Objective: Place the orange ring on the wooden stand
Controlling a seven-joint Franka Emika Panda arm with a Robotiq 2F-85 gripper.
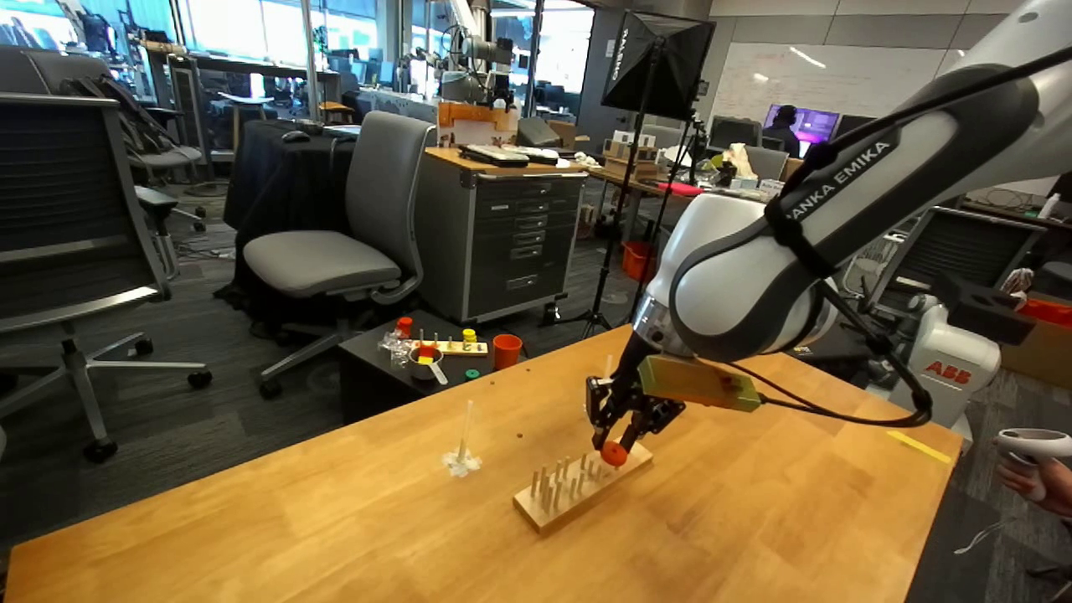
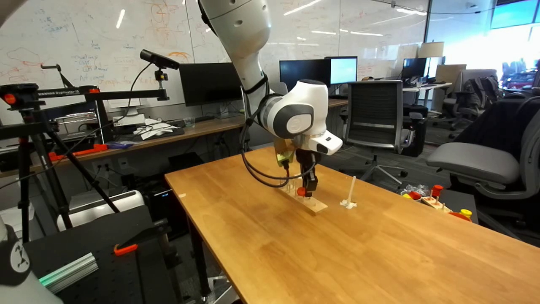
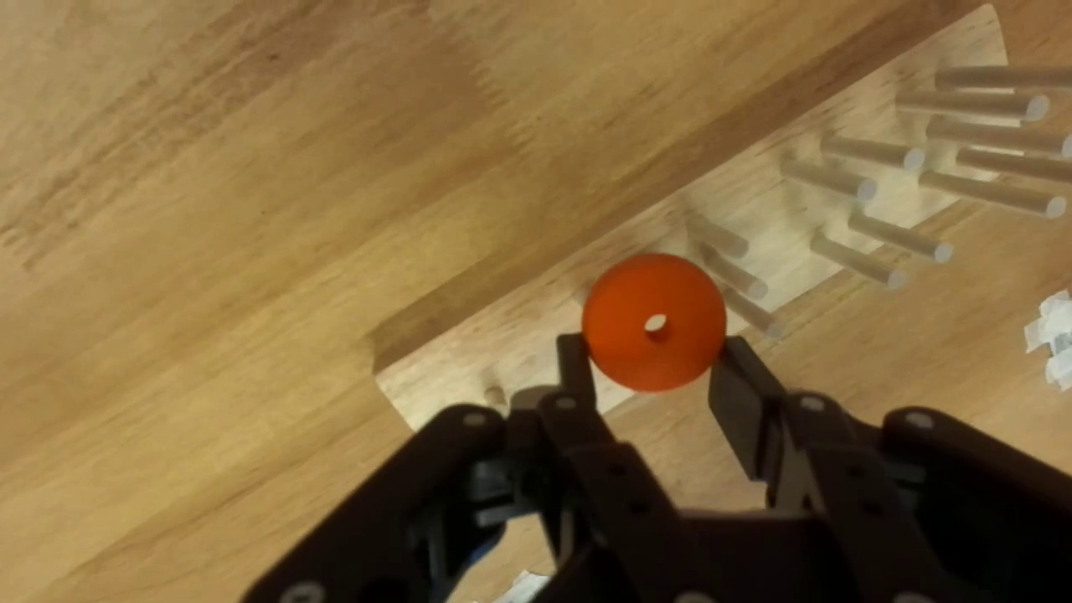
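Ring point(image 3: 624, 318), one, orange and round, with a single central hole; it is held over the stand point(image 3: 787, 222), nearer the end that bears the fewest pegs point(image 3: 871, 152). The pincer point(image 3: 653, 368), one, is clamped on it, with a fingertip point(image 3: 576, 368) against each side of the rim. In the wrist view the ring shows its face, the axis of its hole lying close to the line of sight; whether it is level, or touches a peg, cannot be told. The stand, one, lies flat on the tabletop point(image 1: 293, 519), its long axis running from lower left to upper right in the wrist view. Thirteen pegs can be counted there, in groups of five, four, three and one; the wood behind the ring is hidden. Two pale rods rise from the tabletop near the stand, apart from it. One arm point(image 1: 863, 209) bears the pincer, slanting in from the upper right in an exterior view.
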